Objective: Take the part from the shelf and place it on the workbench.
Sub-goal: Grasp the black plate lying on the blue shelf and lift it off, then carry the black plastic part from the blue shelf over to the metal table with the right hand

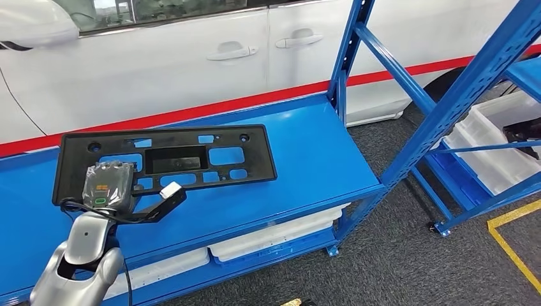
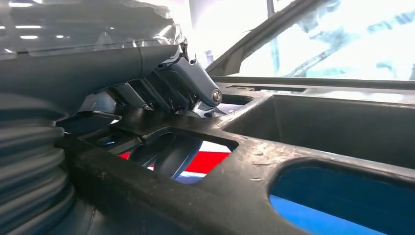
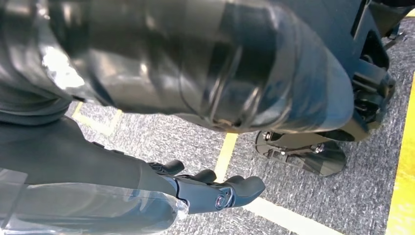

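Note:
The part is a flat black plastic panel with several cutouts, lying across the blue shelf. My left hand, wrapped in clear plastic, grips the panel's near left corner. In the left wrist view its fingers press on top of the panel, and a dark thumb shape shows beneath through a cutout. My right hand hangs over the grey floor, its fingers loosely extended and holding nothing.
A white car stands right behind the shelf. A blue shelf rack at the right carries white bins, one with a dark part. More white bins sit on the shelf's lower level. A yellow floor line runs at the lower right.

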